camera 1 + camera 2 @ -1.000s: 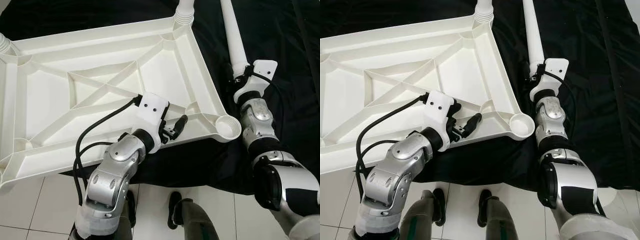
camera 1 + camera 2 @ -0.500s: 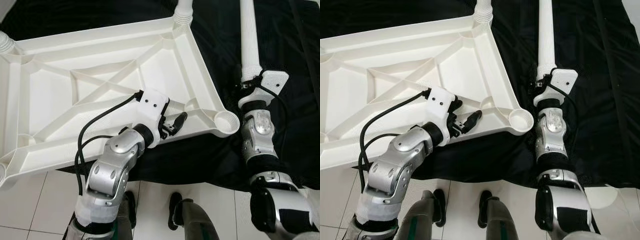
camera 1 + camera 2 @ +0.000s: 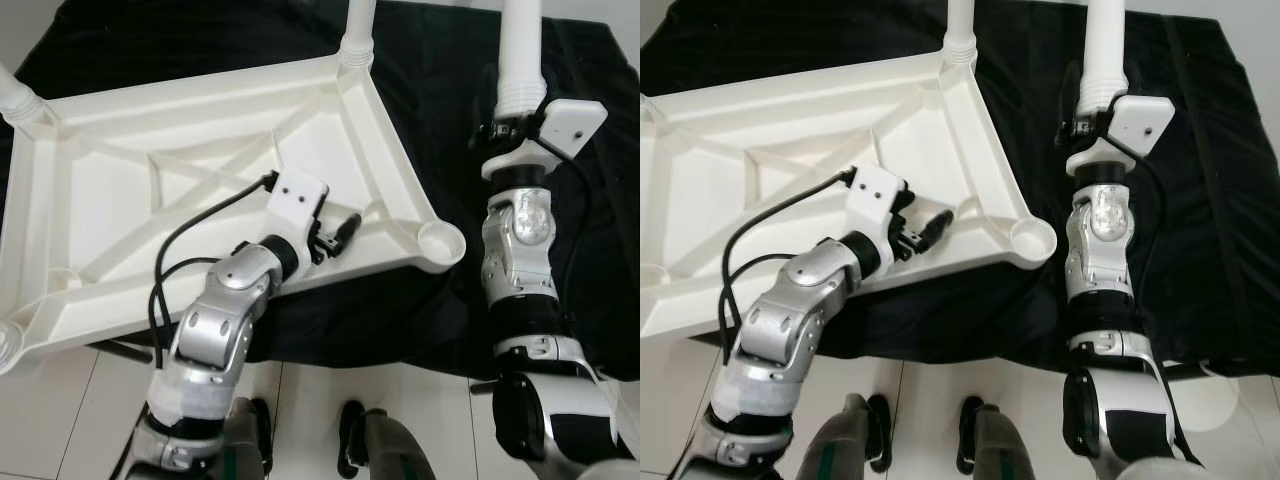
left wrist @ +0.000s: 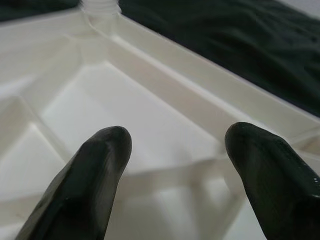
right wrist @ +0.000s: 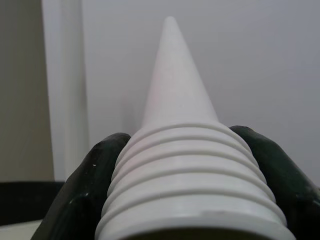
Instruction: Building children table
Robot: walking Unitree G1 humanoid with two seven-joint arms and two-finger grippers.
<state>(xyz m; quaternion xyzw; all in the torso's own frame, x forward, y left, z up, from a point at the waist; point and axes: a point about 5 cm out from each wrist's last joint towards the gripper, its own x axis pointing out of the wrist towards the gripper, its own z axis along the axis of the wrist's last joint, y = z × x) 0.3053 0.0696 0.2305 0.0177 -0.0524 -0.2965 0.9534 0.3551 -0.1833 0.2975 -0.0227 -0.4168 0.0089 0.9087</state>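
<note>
Left eye view: upturned white table top (image 3: 150, 190) fills the upper left, on black cloth (image 3: 440, 110); left hand (image 3: 338, 232) lies over its near rim, fingers parted, holding nothing. At upper right, right hand (image 3: 512, 128) grips the table leg (image 3: 522, 45).

Left wrist view: parted fingers (image 4: 85, 185) above ribbing.

Right wrist view: fingers (image 5: 82, 192) clamp the leg's threaded end.

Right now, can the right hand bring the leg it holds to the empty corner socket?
Probably yes: the right hand grips the leg, and the socket lies open nearby, nothing between.
</note>
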